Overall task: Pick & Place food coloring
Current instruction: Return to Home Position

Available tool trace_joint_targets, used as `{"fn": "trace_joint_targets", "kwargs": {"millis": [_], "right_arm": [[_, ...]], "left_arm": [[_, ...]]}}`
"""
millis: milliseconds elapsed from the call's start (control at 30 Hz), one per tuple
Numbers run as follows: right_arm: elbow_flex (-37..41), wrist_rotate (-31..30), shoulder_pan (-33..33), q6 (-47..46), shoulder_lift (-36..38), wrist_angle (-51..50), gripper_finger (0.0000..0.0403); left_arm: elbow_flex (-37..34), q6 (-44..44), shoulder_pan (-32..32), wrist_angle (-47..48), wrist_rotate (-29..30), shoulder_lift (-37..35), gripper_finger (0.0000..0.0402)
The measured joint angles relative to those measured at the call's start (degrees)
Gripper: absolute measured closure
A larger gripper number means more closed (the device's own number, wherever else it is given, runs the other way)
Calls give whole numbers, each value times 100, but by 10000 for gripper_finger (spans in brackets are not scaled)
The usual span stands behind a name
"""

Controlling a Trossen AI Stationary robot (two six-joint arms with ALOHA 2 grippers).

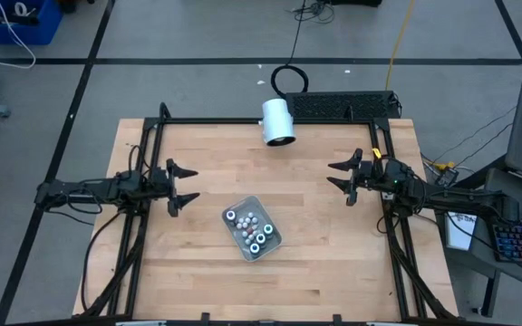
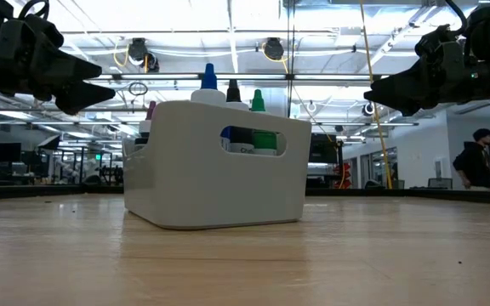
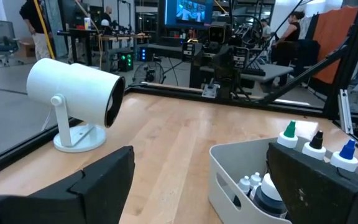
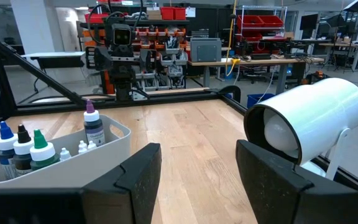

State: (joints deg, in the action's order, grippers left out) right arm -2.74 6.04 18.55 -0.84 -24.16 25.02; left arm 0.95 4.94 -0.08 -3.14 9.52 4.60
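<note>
Several tiny food coloring bottles stand upright in a white bin (image 1: 252, 228) at the table's middle. In the right wrist view their caps are blue (image 4: 5, 138), black (image 4: 22, 142), green (image 4: 40, 147) and purple (image 4: 92, 124). They also rise above the bin's rim in the low view (image 2: 232, 89). My left gripper (image 1: 187, 185) is open and empty above the table, left of the bin; its own view (image 3: 210, 186) looks toward the bin (image 3: 241, 168). My right gripper (image 1: 335, 175) is open and empty, right of and farther back than the bin, also seen in its own view (image 4: 197, 180).
A large white cylinder on a stand (image 1: 277, 122) sits at the table's far edge, also seen in the wrist views (image 3: 73, 99) (image 4: 316, 118). Smaller bottles with white caps (image 4: 82, 148) stand in the bin among the others. Bare wood surrounds the bin. A person (image 2: 475, 161) stands in the room beyond.
</note>
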Motion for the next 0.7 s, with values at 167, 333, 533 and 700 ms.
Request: {"fn": "trace_joint_targets", "kwargs": {"millis": [167,333,533,700], "right_arm": [[0,2,0,0,0,0,206],[0,-146,2,62,32,35,206],[2,-144,-1,103,15,-100,206],[1,-146,-1,109,13,-103,206]], "left_arm": [[0,-1,0,0,0,0,37],[0,-1,-1,-2,0,0,40],[2,-1,-2,-2,0,0,45],[2,-1,-2,-4,0,0,40]]}}
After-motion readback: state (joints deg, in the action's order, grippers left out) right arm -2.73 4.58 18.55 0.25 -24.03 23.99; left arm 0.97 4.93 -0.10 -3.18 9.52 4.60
